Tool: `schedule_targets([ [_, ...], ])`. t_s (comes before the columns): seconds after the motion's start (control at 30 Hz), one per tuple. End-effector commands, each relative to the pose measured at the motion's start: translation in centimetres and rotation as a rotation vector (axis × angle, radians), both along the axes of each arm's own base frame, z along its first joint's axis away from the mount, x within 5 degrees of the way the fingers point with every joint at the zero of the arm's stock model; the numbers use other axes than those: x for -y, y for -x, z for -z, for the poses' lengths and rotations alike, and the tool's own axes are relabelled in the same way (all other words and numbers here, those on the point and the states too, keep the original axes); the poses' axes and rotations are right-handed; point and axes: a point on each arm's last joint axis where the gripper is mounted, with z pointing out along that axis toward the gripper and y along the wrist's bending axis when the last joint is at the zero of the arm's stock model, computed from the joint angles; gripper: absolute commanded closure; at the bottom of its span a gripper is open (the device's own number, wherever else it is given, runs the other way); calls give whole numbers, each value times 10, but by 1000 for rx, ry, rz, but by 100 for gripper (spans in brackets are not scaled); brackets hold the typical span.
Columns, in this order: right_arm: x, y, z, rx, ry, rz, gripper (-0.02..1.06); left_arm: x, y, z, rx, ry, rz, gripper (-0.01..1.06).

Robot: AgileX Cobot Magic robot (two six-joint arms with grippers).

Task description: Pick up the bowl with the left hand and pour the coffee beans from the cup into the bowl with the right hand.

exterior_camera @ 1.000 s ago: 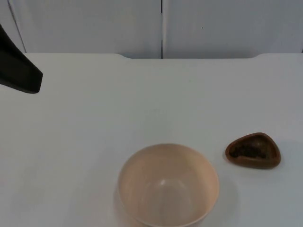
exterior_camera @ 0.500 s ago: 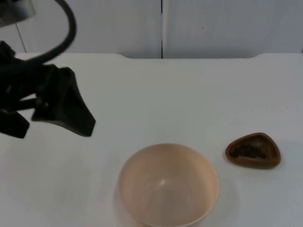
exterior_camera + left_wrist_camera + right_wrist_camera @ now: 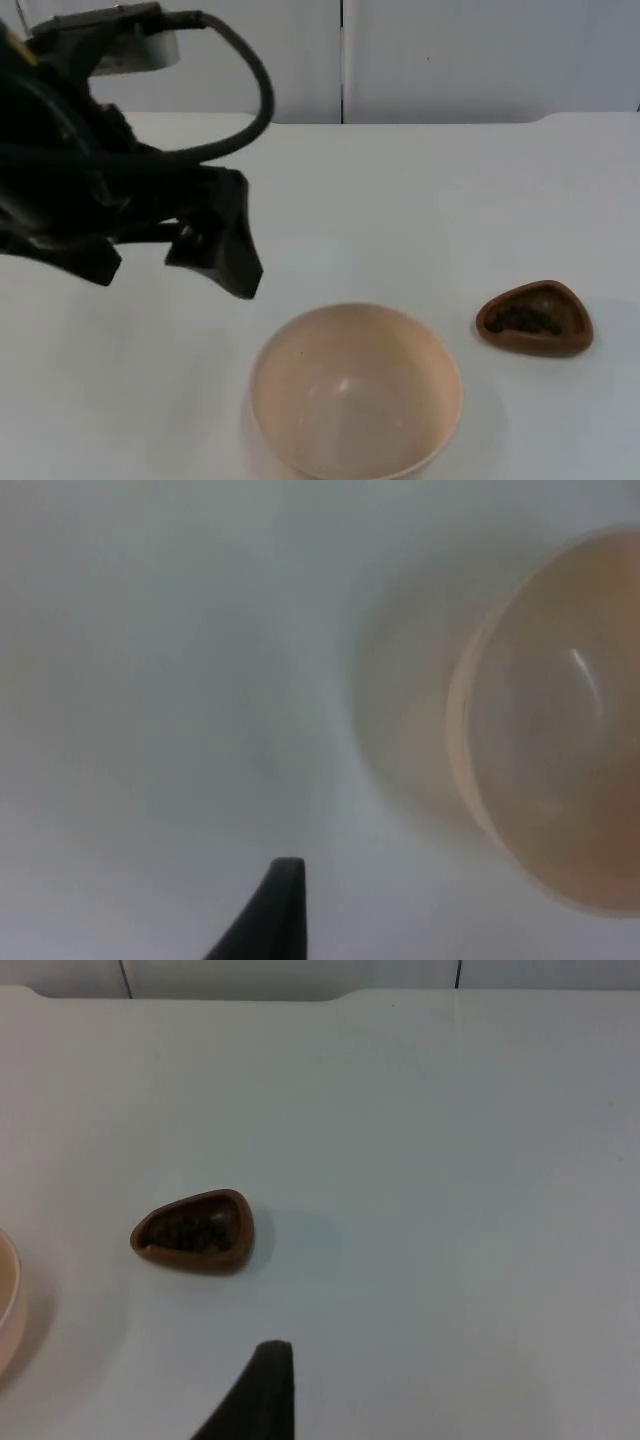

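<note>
Counts: one bowl (image 3: 355, 392), one cup (image 3: 535, 318), two arms, of which the left one is over the tabletop.
Bowl: pale peach, upright and empty, at the near middle of the tabletop (image 3: 420, 210); its rim also appears in the left wrist view (image 3: 545, 740).
Cup: small, brown, rounded-triangular, holding dark coffee beans (image 3: 528, 318); it stands to the right of the bowl, near but apart from it.
Left gripper (image 3: 160, 255): hovers left of and beyond the bowl, not touching it; fingers apart, holding nothing.
Right gripper (image 3: 255, 1395): its arm waits on the right; the fingers are apart.
Surface and room: white tabletop ending at a grey partition wall (image 3: 450, 55).
Change: half a second ago the left gripper was farther left; it has moved right, nearer the bowl. Bowl and cup are unmoved.
</note>
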Motion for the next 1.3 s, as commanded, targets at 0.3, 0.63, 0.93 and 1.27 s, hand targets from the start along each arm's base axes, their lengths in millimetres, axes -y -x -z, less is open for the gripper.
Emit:
schedule_targets([
  [0.3,0,0,0,8,0,9,-1,19,-17,25,-74,-46,-31,4],
  [0.63,0,0,0,8,0,9,-1,38,-21,60,-104,-80,4,4],
  [0.93,0,0,0,8,0,9,-1,42,-31,83,-93,-89,-13,4],
  [1.27,0,0,0,8,0,7,-1,43,-39,91,-35,-87,13,19],
])
